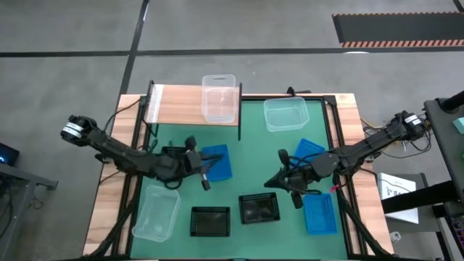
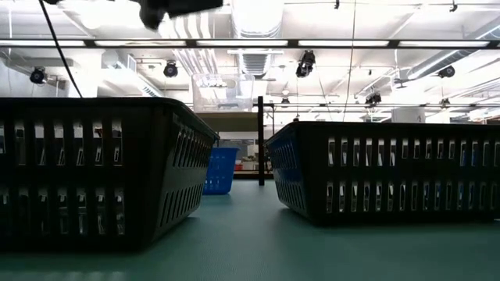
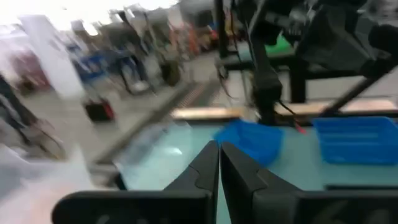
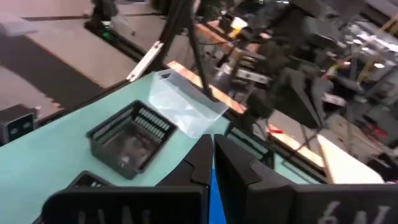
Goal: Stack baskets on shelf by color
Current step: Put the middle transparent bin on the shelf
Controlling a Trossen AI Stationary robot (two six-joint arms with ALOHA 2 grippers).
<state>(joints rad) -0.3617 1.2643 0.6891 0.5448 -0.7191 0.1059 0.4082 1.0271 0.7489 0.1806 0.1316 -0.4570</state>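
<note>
The wooden shelf (image 1: 177,105) stands at the table's far left with one clear basket (image 1: 220,98) on it. Two more clear baskets lie on the green mat, at the far right (image 1: 285,114) and the near left (image 1: 156,212). Blue baskets sit at the middle (image 1: 220,161), right of middle (image 1: 308,148) and near right (image 1: 319,214). Two black baskets (image 1: 210,221) (image 1: 259,208) stand at the near edge. My left gripper (image 1: 205,177) (image 3: 219,152) is shut and empty, above the middle blue basket. My right gripper (image 1: 270,181) (image 4: 211,146) is shut and empty, above the mat just far of the right black basket.
The low view looks between the two black baskets (image 2: 94,172) (image 2: 391,168) toward a blue basket (image 2: 221,170) and the shelf's black leg (image 2: 260,140). A dark shape under my left arm (image 1: 174,156) may be a third black basket; I cannot tell. Bare mat (image 1: 246,148) lies between the arms.
</note>
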